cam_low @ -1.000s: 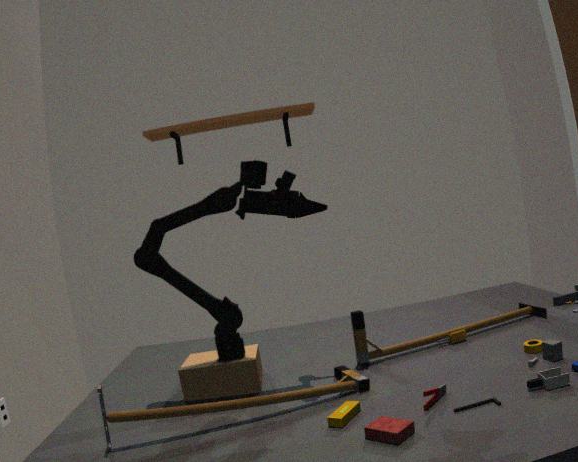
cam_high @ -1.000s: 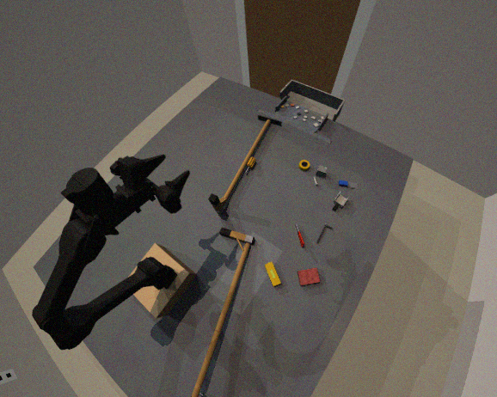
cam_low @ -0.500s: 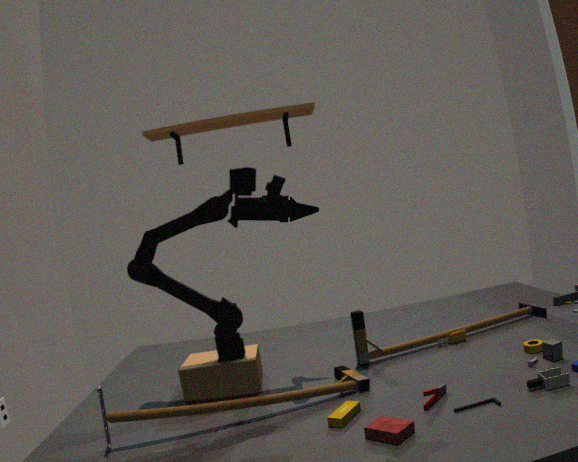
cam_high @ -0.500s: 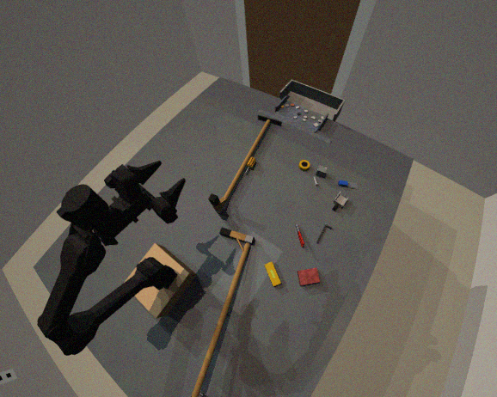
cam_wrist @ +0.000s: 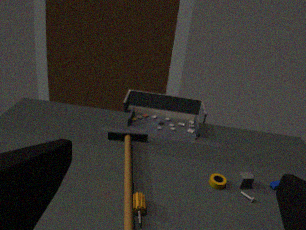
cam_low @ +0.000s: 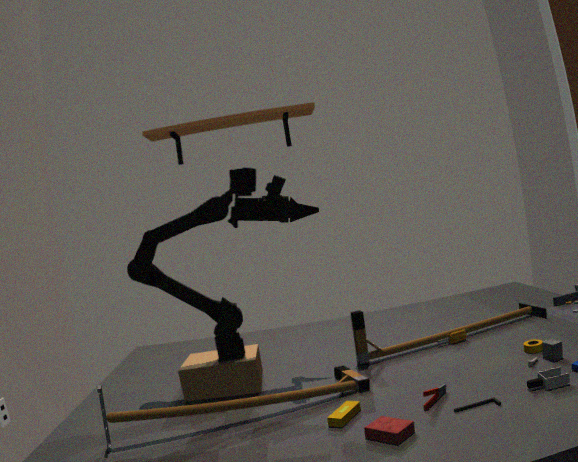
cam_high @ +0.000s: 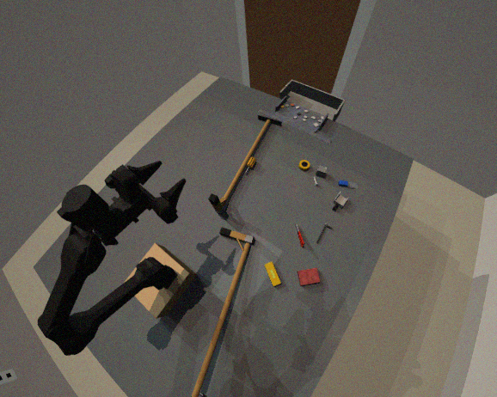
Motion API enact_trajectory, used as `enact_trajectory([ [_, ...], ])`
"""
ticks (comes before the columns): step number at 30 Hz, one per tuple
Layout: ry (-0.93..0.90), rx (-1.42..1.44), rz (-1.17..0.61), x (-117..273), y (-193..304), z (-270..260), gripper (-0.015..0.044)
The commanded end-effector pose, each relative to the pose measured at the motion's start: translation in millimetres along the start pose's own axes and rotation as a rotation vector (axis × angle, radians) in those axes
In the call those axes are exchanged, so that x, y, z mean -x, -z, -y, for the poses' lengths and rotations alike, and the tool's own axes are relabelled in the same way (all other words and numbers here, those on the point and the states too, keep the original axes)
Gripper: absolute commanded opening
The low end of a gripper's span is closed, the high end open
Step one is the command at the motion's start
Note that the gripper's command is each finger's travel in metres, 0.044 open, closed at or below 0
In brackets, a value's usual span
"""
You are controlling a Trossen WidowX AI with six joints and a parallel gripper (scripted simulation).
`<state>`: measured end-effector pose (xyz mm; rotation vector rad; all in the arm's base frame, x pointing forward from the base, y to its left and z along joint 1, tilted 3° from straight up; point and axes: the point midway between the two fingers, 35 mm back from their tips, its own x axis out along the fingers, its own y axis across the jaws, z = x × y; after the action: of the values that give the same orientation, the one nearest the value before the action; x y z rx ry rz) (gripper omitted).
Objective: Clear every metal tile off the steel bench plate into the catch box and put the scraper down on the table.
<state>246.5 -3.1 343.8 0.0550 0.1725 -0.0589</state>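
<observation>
On the steel bench plate (cam_high: 291,121) (cam_wrist: 165,135) at the table's far end, metal tiles (cam_high: 306,111) (cam_wrist: 172,128) lie scattered just short of the catch box (cam_high: 315,88) (cam_wrist: 165,109), so the clearing looks wholly left to do. The long scraper (cam_high: 249,155) (cam_low: 431,340) (cam_wrist: 128,182) lies on the table, its dark blade beside the plate's near corner. High above the table, the gripper (cam_high: 173,176) (cam_low: 318,210) has its fingers spread with nothing between them; picking up the scraper, sweeping and laying it back all remain.
</observation>
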Motion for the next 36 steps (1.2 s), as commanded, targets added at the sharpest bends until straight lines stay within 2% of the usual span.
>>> enact_trajectory([
  [1,0.003,-0.005,0.001,0,0,0,0.0440],
  [14,0.001,0.000,-0.009,-3,-1,0,0.0440],
  [36,-0.031,0.097,-0.166,-51,-7,-15,0.0440],
])
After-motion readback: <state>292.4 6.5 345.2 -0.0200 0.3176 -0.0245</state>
